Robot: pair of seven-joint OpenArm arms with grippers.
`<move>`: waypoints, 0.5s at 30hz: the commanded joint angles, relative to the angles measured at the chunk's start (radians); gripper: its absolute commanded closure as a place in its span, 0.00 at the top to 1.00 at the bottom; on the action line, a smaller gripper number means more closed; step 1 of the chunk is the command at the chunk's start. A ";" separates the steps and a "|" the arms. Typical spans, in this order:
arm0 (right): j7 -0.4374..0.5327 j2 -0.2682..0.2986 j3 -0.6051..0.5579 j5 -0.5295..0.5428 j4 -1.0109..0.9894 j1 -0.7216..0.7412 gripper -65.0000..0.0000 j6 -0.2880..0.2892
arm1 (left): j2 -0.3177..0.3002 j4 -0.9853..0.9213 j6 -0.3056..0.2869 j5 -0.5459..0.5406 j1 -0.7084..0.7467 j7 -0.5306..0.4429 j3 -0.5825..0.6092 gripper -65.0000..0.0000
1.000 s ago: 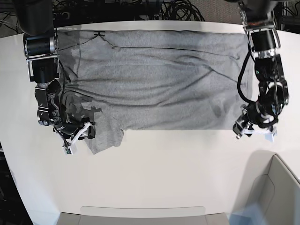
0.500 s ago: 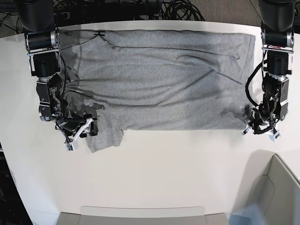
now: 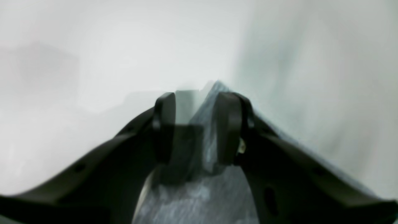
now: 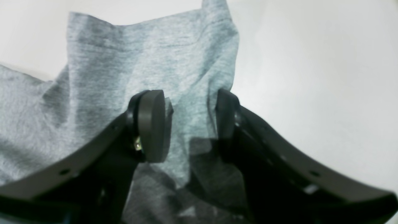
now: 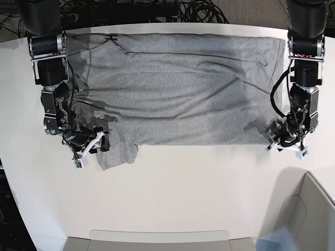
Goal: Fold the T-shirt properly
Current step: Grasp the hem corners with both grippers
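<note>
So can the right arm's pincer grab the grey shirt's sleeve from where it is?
Probably yes. The right pincer is open, with the heather-grey cotton T-shirt sleeve lying between its fingers. Nothing blocks it; only the rest of the shirt and the white table lie beside it.

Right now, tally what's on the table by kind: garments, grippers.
Garments: 1, the grey T-shirt
Grippers: 2, the left gripper and the right gripper, each at a near corner of it
Total: 3
</note>
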 commanded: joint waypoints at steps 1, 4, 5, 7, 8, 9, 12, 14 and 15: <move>-0.097 0.004 -0.005 -0.034 -0.009 -0.008 0.41 0.000 | -0.002 -0.003 0.010 0.003 -0.007 0.027 0.001 0.35; -0.097 0.006 -0.005 -0.034 -0.009 -0.008 0.41 0.000 | 0.016 -0.003 0.006 0.003 -0.001 0.027 0.006 0.35; -0.097 0.006 -0.005 -0.034 -0.009 -0.008 0.41 0.000 | 0.016 -0.003 0.006 0.002 -0.001 0.027 0.006 0.35; -0.097 0.006 -0.005 -0.034 -0.009 -0.008 0.41 0.000 | 0.017 -0.003 0.006 0.002 -0.001 0.036 0.006 0.35; -0.097 0.006 -0.005 -0.034 -0.009 -0.008 0.41 0.000 | 0.017 0.002 0.006 0.002 0.001 0.047 0.004 0.35; -0.097 0.006 -0.005 -0.034 -0.009 -0.008 0.41 0.000 | 0.017 0.022 0.006 0.002 0.005 0.055 0.003 0.35; -0.097 0.007 -0.005 -0.034 -0.007 -0.008 0.41 0.000 | 0.011 0.132 0.006 -0.002 0.088 0.082 -0.004 0.35; -0.095 0.007 -0.005 -0.034 -0.007 -0.008 0.41 0.000 | 0.011 0.171 0.004 0.000 0.139 0.084 -0.004 0.35; -0.095 0.007 -0.005 -0.034 -0.007 -0.008 0.41 0.000 | 0.014 0.171 0.004 0.000 0.152 0.079 -0.004 0.35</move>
